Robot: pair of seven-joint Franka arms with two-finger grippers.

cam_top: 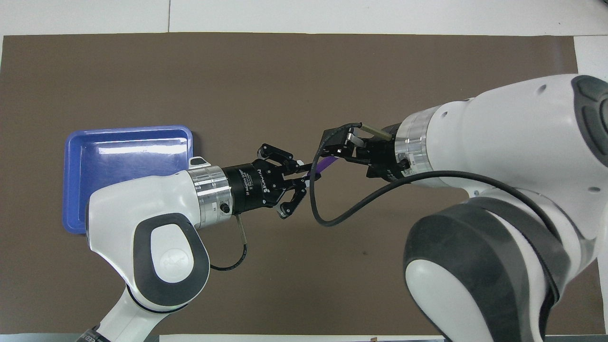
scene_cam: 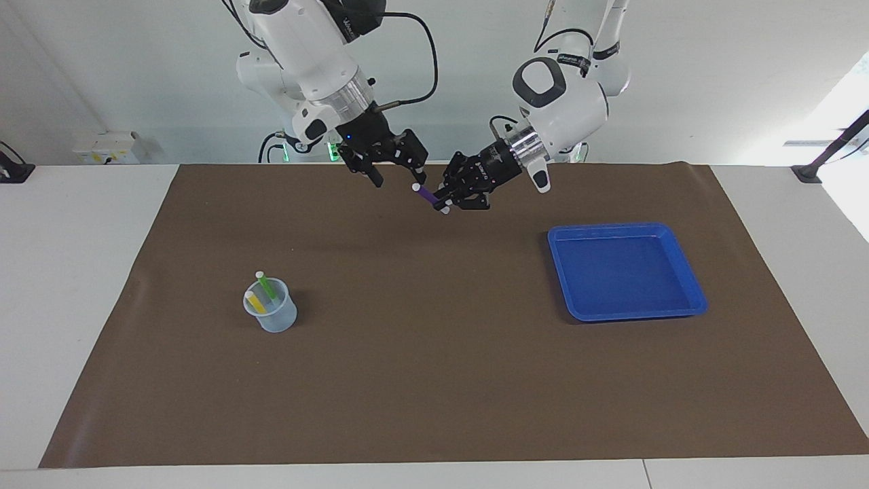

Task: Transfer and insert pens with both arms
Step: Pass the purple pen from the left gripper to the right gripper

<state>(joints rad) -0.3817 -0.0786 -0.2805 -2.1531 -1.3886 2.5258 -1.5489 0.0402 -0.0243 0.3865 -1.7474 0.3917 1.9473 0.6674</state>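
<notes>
My left gripper is shut on the purple pen and holds it tilted in the air over the mat's middle, whitish cap end up toward the right arm. My right gripper is open right at that upper end; I cannot tell whether a finger touches it. The green pen and the yellow pen stand in a clear cup toward the right arm's end. The right arm hides the cup in the overhead view.
A blue tray lies on the brown mat toward the left arm's end, with nothing in it. White table surrounds the mat.
</notes>
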